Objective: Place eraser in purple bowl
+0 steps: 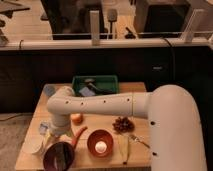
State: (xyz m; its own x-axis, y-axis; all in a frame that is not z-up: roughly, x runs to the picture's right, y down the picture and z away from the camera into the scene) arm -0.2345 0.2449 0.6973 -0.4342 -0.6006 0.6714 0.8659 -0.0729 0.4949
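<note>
The eraser (pixel 61 153) shows as a dark grey-black oblong lying inside the purple bowl (pixel 46 160). A paler grey streak runs along its length, and its outline is hard to separate from the bowl's dark inside. The bowl is round and glossy, purple-magenta at the rim, and stands at the front left corner of the bench (pixel 36 114).

The gripper (pixel 51 138) hangs just above the bowl's back left rim. Its jaws are apart and nothing is clamped between them. The eraser lies below it and a little to its right, in the bowl's hollow. Whether the fingertips touch the rim cannot be told.

From the left, a small white cup (pixel 33 146) stands just beside the purple bowl. Behind it, close to the gripper, is a small bluish thing (pixel 44 127), too vague to name. The purple bowl's orange-red handle (pixel 79 135) lies slanted to the right of the gripper, between the two bowls, with its lower end at the bowl's rim. A round orange fruit (pixel 76 118) sits just behind the handle, close under the arm.

The orange bowl (pixel 91 150) stands near the front middle of the bench with a pale round thing (pixel 101 146) in it. A green tray (pixel 114 80) at the back holds dark items. Right of the orange bowl lies a dark, knobbly cluster (pixel 122 124).

The white arm (pixel 105 104) reaches across from its bulky shoulder on the right. It bends at the far left of the bench and drops to the gripper.
</note>
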